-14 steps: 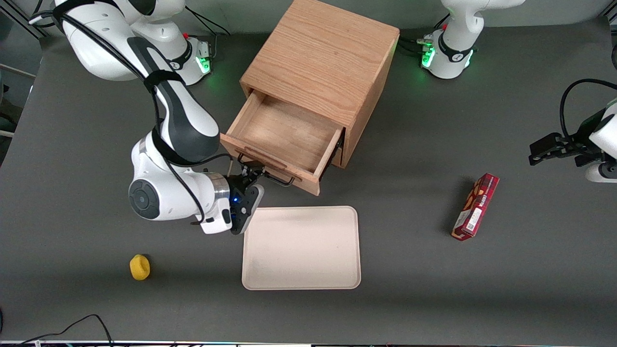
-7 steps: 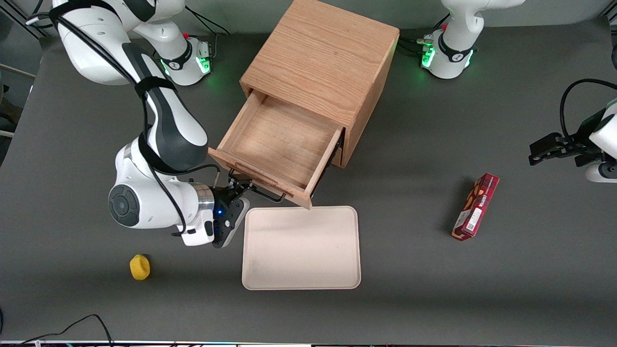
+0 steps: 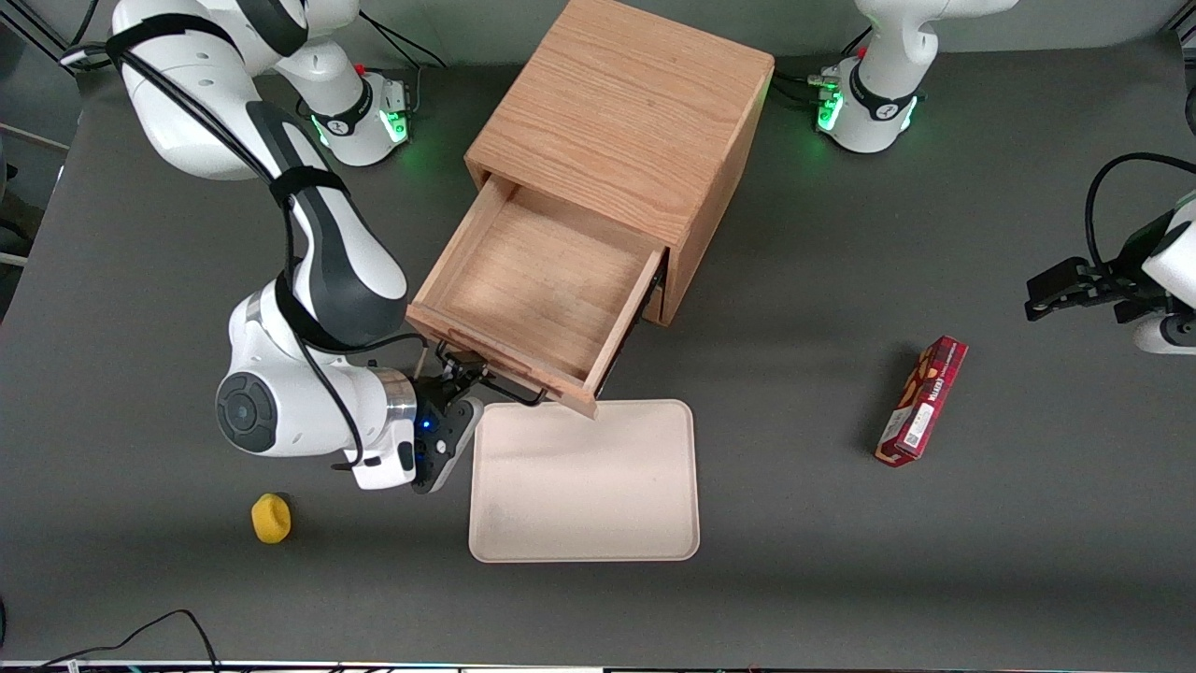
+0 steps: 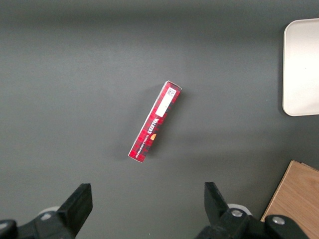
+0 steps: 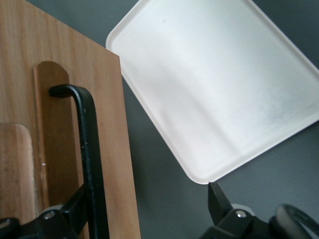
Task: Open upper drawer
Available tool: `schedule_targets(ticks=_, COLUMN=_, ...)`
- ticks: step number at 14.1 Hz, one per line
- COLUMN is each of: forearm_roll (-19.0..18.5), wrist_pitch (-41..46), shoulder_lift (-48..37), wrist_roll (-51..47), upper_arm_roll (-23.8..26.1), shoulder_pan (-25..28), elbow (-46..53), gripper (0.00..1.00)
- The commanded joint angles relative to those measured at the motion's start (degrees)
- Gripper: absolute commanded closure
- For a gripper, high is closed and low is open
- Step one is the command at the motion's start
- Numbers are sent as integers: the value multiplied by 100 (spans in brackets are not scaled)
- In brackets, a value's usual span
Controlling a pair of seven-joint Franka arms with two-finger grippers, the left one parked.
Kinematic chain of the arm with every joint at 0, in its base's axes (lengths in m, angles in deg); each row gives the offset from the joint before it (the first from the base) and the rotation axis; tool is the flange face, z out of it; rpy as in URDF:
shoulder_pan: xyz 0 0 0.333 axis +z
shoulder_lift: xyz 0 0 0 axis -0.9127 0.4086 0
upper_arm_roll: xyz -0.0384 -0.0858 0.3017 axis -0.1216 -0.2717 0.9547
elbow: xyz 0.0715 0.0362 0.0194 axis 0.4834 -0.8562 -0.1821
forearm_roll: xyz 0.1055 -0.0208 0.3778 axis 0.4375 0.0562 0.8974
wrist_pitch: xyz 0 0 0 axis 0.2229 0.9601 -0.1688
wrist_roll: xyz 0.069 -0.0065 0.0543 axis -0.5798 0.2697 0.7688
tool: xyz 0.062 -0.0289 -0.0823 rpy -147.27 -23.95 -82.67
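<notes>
We see the upper drawer [image 3: 537, 290] pulled well out of the wooden cabinet [image 3: 626, 121], near the middle of the dark grey surface [image 3: 841, 561]. Its shallow wooden box is open to view with nothing in it. The drawer front faces the front camera at a slant, angled toward the working arm's end.

The black wire handle [image 3: 495, 381] sits on the drawer front. The gripper [image 3: 458, 379] is right at that handle, low in front of the drawer, with the wrist coming in from the working arm's end. In the right wrist view the fingers are spread wide. The handle bar [image 5: 89, 144] runs down between them, right against one finger [image 5: 75, 209], while the other finger [image 5: 219, 201] stands well apart from it. So the gripper [image 5: 147, 199] is spread around the bar, not pinching it.

A pale cream tray [image 3: 584, 486] lies flat on the surface, nearer the front camera than the drawer. In the front view the drawer's front corner overlaps the tray's edge. The wrist view shows the same tray [image 5: 214, 89] just beside the drawer front's edge.

A small yellow object [image 3: 271, 518] sits near the front camera, toward the working arm's end. A red box [image 3: 922, 400] lies flat toward the parked arm's end, well apart from the cabinet. It also shows in the left wrist view [image 4: 155, 122].
</notes>
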Motion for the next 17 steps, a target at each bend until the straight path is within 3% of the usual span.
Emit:
schedule_targets(ticks=1, forearm_roll=-130, wrist_pitch=48, shoulder_lift=335, wrist_roll=92, upper_arm_roll=-154, shoulder_pan=78, elbow=567, gripper=0)
schedule_targets(ticks=8, forearm_roll=-113, wrist_pitch=83, shoulder_lift=476, wrist_roll=110, upper_arm_roll=-410, shoulder_pan=60, elbow=937, gripper=0)
schedule_targets(ticks=13, forearm_roll=-129, wrist_pitch=645, shoulder_lift=-462, wrist_roll=-22, upper_arm_roll=-409, shoulder_pan=25, elbow=894, gripper=0)
schedule_targets(ticks=17, forearm_roll=-209, wrist_pitch=681, shoulder_lift=-1323, wrist_roll=-1599, upper_arm_roll=-533, shoulder_pan=-10, elbow=367, gripper=0)
